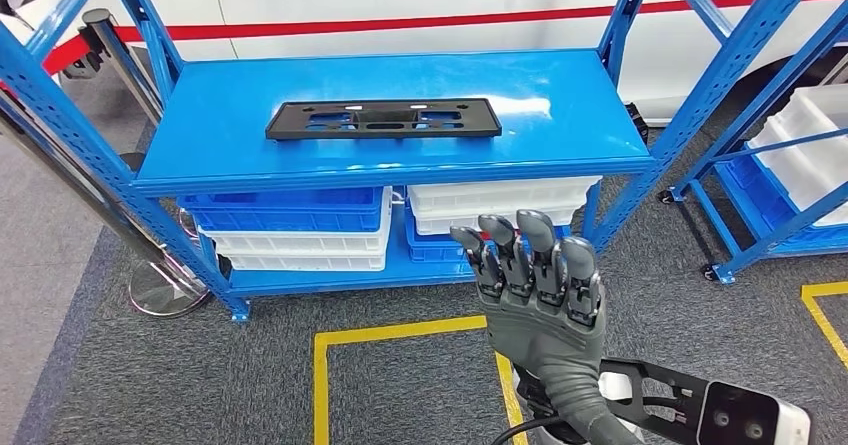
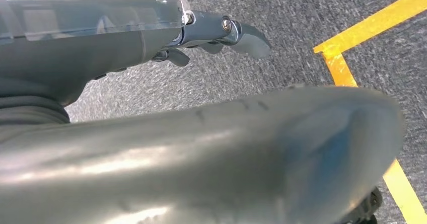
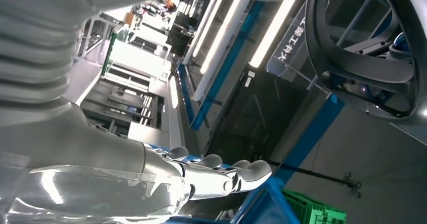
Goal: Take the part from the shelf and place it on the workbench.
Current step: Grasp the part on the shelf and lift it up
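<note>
On the blue shelf (image 1: pixel 560 115), a flat black part (image 1: pixel 384 119) lies lengthwise, left to right; right hand (image 1: pixel 540 290) raised, fingers (image 1: pixel 537 250) released, empty; left hand (image 2: pixel 221 32) fingers unclear.

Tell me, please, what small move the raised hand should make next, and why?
Probably reach the right hand forward and up toward the black part. The part lies flat and untouched on the blue shelf, and the hand holds nothing, fingers extended, below and short of it.

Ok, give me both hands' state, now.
Left hand: cannot be told; its fingers are mostly hidden above the floor.
Right hand: open, fingers extended, holding nothing.
</note>
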Controlling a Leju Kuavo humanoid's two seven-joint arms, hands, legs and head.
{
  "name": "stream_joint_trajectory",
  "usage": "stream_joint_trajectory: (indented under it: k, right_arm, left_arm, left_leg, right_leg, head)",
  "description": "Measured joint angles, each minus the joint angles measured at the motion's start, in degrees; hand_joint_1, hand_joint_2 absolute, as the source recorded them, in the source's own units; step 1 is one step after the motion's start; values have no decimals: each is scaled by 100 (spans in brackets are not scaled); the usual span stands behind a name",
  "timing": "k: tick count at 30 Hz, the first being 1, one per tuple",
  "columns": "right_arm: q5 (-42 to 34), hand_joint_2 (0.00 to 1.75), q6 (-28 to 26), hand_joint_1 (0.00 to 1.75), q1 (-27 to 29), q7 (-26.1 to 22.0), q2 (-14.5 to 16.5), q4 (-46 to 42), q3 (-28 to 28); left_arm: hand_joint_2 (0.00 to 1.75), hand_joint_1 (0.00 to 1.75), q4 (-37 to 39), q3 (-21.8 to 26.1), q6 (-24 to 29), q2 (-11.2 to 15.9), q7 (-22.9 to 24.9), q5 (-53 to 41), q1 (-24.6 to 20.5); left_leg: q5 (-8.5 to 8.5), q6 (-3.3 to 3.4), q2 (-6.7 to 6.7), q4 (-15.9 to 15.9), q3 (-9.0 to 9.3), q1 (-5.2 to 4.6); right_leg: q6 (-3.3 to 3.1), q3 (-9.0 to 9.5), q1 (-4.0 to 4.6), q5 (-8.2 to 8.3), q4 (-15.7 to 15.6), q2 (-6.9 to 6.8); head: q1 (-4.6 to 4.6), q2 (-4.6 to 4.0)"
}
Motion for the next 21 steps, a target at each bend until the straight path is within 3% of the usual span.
stream_joint_trajectory:
  k: [1,2,4,5,7,9,11,12,14,15,16,17,19,20,21]
  right_arm:
    - [-4,0,13,0,0,0,-2,9,9]
    - [-5,0,22,0,-3,0,-3,17,18]
    - [-7,0,31,0,-12,0,-3,32,32]
    - [-8,0,34,0,-19,0,-2,36,35]
    - [-10,0,40,0,-28,0,-1,44,42]
    - [-11,0,45,0,-32,0,2,50,53]
    - [-17,0,50,0,-45,0,6,54,71]
    - [-20,0,52,0,-52,0,8,58,79]
    - [-21,0,55,0,-60,1,8,78,87]
    - [-21,0,58,0,-57,2,8,92,89]
    - [-20,0,67,0,-55,3,8,106,90]
    - [-20,0,79,0,-53,4,8,117,91]
    - [-17,0,124,0,-53,3,15,132,91]
    - [-16,0,145,0,-55,2,21,137,91]
    - [-13,0,166,0,-57,2,32,137,91]
  left_arm:
    - [0,0,1,17,5,-4,-2,8,7]
    - [0,0,1,32,9,-7,-6,17,11]
    - [0,0,4,51,11,-21,-14,32,16]
    - [0,0,8,56,11,-29,-16,36,17]
    - [0,0,15,62,12,-40,-17,38,16]
    - [0,0,16,66,14,-40,-17,39,6]
    - [0,0,16,72,21,-39,-16,39,-5]
    - [0,0,17,77,25,-38,-15,38,-3]
    - [0,0,19,90,32,-38,-9,36,13]
    - [0,0,20,95,37,-38,-4,35,32]
    - [0,0,22,100,42,-37,-1,34,53]
    - [0,0,24,103,46,-37,2,33,69]
    - [0,0,36,107,47,-39,3,27,85]
    - [0,0,49,108,45,-45,3,19,86]
    - [0,0,62,109,44,-50,3,9,82]
  left_leg:
    - [-15,2,-5,3,10,-12]
    - [-39,-2,-13,6,31,-19]
    - [-101,-31,-28,12,80,-30]
    - [-133,-59,-33,17,90,-35]
    - [-173,-122,-33,13,89,-36]
    - [-215,-187,-25,-6,141,-26]
    - [-299,-247,-9,208,98,-15]
    - [-369,-271,-2,489,-52,2]
    - [-502,-324,3,1256,-585,40]
    - [-469,-354,3,1524,-841,67]
    - [-327,-383,4,1603,-1018,98]
    - [-74,-409,6,1458,-1083,133]
    - [468,-453,17,865,-1005,191]
    - [583,-457,24,625,-918,188]
    - [549,-421,29,470,-831,167]
  right_leg:
    - [-21,-50,9,101,20,0]
    - [-49,10,22,303,-176,0]
    - [-124,316,67,721,-902,-1]
    - [-157,453,92,804,-1198,-2]
    - [-208,563,135,759,-1437,0]
    - [-257,625,123,720,-1515,8]
    - [-317,774,96,669,-1607,-2]
    - [-339,855,92,638,-1638,-14]
    - [-369,983,100,534,-1653,-36]
    - [-365,1054,100,470,-1653,-36]
    - [-356,1139,97,397,-1653,-33]
    - [-340,1236,93,318,-1653,-27]
    - [-286,1442,78,142,-1667,-18]
    - [-245,1518,73,60,-1676,-16]
    - [-201,1568,63,-4,-1689,-13]
  head:
    - [-1,0]
    - [0,0]
    - [0,0]
    - [0,0]
    - [-3,0]
    - [-4,0]
    - [-21,0]
    - [-30,0]
    - [-42,0]
    - [-41,0]
    - [-43,0]
    - [-44,0]
    - [-40,0]
    - [-39,0]
    - [-39,0]
